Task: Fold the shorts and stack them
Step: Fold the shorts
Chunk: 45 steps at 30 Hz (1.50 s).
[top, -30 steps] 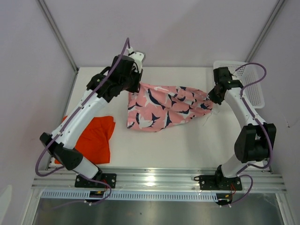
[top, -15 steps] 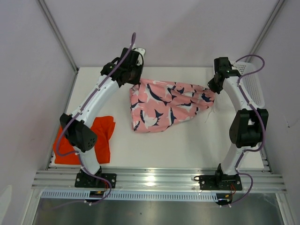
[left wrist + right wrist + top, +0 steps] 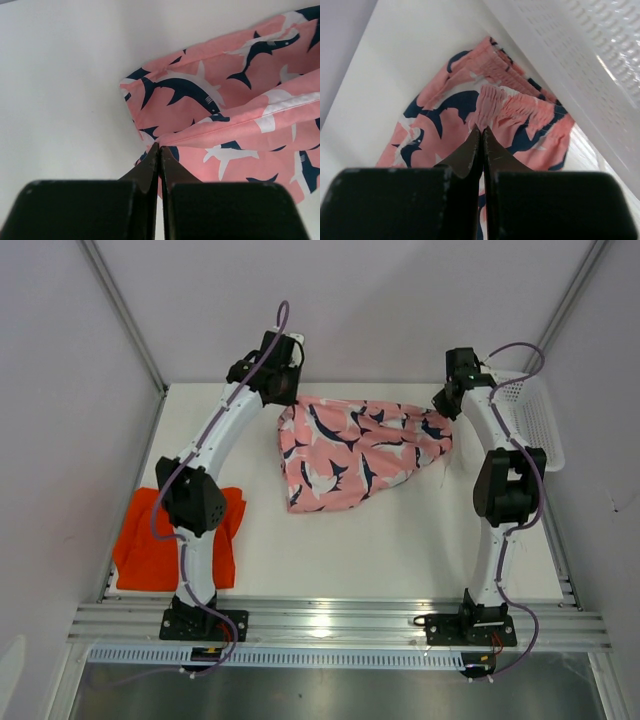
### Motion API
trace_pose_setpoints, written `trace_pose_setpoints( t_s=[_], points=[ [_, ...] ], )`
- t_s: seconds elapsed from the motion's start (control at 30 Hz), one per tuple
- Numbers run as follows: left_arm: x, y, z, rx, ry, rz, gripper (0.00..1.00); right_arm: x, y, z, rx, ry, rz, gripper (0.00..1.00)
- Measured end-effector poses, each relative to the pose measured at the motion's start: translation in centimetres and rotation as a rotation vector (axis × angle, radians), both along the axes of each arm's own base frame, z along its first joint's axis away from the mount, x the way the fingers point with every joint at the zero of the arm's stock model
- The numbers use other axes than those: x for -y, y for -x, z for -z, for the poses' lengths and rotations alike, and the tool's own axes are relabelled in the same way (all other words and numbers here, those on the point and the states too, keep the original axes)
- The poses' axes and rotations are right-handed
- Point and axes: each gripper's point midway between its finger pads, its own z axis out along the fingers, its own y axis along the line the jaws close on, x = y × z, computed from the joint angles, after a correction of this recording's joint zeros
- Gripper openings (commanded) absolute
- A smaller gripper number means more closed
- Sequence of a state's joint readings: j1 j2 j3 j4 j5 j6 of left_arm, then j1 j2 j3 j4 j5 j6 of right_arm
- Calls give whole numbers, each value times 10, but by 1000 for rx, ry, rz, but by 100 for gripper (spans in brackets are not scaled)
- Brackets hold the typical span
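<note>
Since a second earlier, the pink shorts (image 3: 355, 455) had been drawn farther back on the table (image 3: 400, 550). I logged the orange shorts (image 3: 150, 545) flat at near left, the left gripper (image 3: 160, 149) clamped on a pink corner, and the right gripper (image 3: 482, 131) pinching the gathered waistband beside the basket (image 3: 540, 420).

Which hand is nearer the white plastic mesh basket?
Right. The right hand pinches the pink fish-print shorts beside the white mesh basket; the left hand holds their opposite corner.

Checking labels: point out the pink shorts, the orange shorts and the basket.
pink shorts (image 3: 350, 455), top view, middle of the printed fabric
orange shorts (image 3: 145, 550), top view, bare left part
basket (image 3: 545, 425), top view, mesh wall
</note>
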<state>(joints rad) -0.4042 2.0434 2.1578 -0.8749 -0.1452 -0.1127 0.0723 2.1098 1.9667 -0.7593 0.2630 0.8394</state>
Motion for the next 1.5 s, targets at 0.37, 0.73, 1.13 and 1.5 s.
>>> trace_pose_setpoints(
  t_s=[0.37,0.73,1.13,1.5],
  points=[
    [-42,-42,60,-66,-28,-99,32,-33,-81,32,185,-99,-66,97],
    [-73,-32,77,-116,-27,-215,81,-48,-70,6,274,-58,-208,92],
    [-29,50,13,-2,188,-69,82,-69,3,-20,291,106,-428,3],
    [17,104,83,-156,250,20,81,-70,6,118,2,86,-395,0]
  ],
)
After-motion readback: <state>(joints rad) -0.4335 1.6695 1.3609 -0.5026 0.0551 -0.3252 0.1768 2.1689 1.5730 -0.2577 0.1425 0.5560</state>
